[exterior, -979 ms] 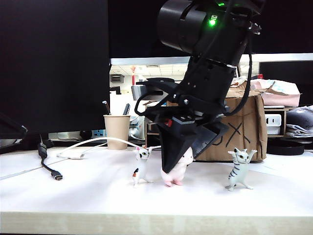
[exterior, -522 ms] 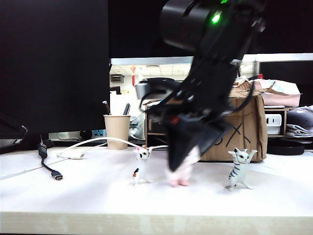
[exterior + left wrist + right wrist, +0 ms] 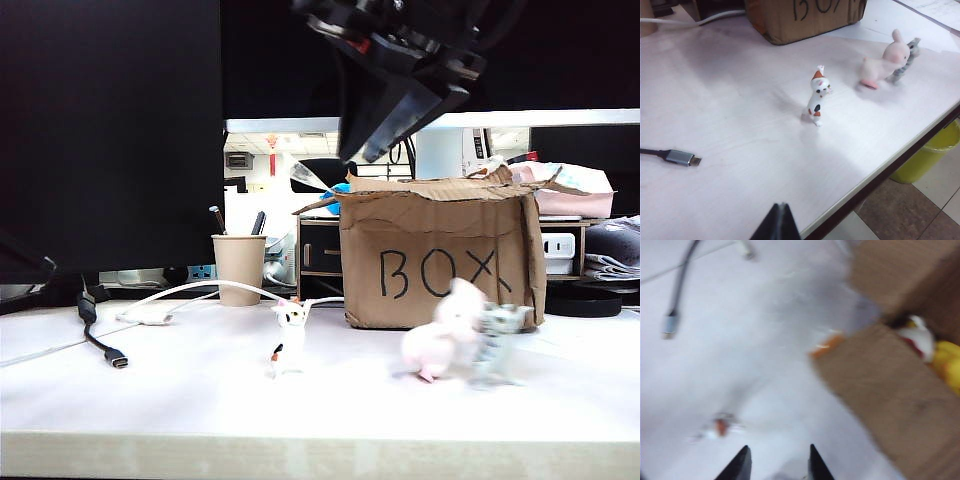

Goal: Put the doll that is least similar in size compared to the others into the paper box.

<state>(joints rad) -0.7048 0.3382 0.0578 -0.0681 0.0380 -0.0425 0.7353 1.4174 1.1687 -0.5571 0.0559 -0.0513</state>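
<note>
Exterior view shows the right gripper (image 3: 385, 125) raised high above the table (image 3: 180, 400), over the front left corner of the paper box (image 3: 440, 265), with nothing between its fingers. Its own wrist view shows the two fingertips (image 3: 740, 467) standing apart with only blurred tabletop between them, so the jaws are parted and empty.

The doll (image 3: 440, 345) (a plump pink-white rabbit) lies tilted on the table in front of the paper box, blurred, right against the grey striped cat (image 3: 497, 345), which is also blurred. From the left wrist view the doll (image 3: 882, 62) leans over with its ears toward the grey striped cat (image 3: 907, 60), the two touching or nearly so. The calico cat (image 3: 288, 340) stands upright well to the left of them.

The left gripper (image 3: 777, 225) sits low near the table's front edge, far from the dolls, its fingers pressed together on nothing. A tan paper cup (image 3: 240, 268) stands behind, left of the box, and a cable (image 3: 100, 340) trails across the table's left side.
</note>
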